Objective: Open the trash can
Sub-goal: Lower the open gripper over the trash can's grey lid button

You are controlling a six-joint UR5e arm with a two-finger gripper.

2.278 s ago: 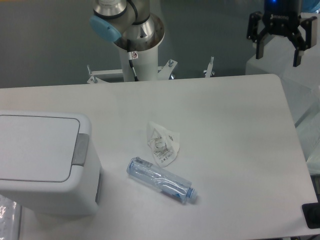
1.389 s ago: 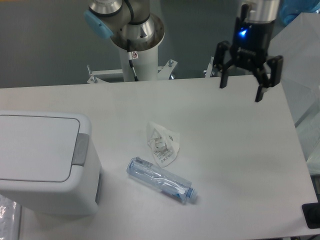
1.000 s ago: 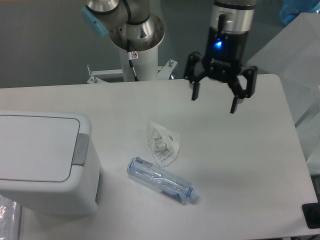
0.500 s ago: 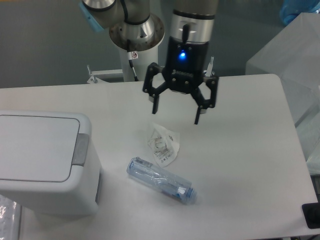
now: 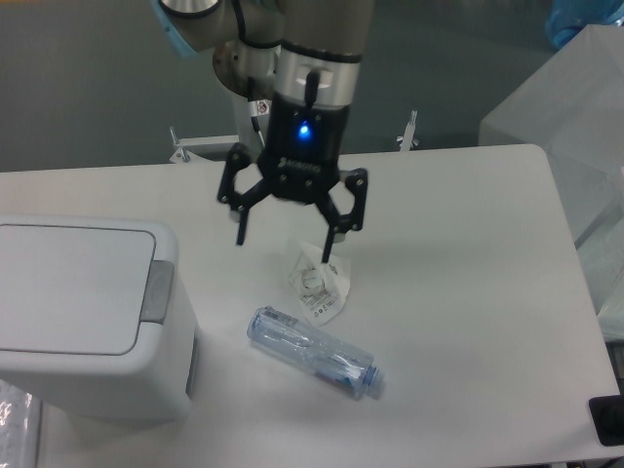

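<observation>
The trash can [image 5: 88,312] is a large white boxy bin at the left edge of the table, its flat lid down and a grey push-tab [image 5: 156,292] on the lid's right side. My gripper [image 5: 285,242] hangs open above the table, to the right of the bin and well apart from it, with nothing between its fingers. Its right finger [image 5: 330,244] is high above the table, only overlapping the crumpled wrapper in view.
A crumpled white wrapper [image 5: 318,283] lies mid-table, and a clear plastic bottle [image 5: 312,351] lies on its side just in front of it. The arm's base column [image 5: 263,107] stands behind the table. White wrapped bulk [image 5: 570,97] sits at the right.
The gripper has travelled from the far right, across the table's back, leftward and forward toward the bin. It stayed open. Bin, wrapper and bottle have not moved.
</observation>
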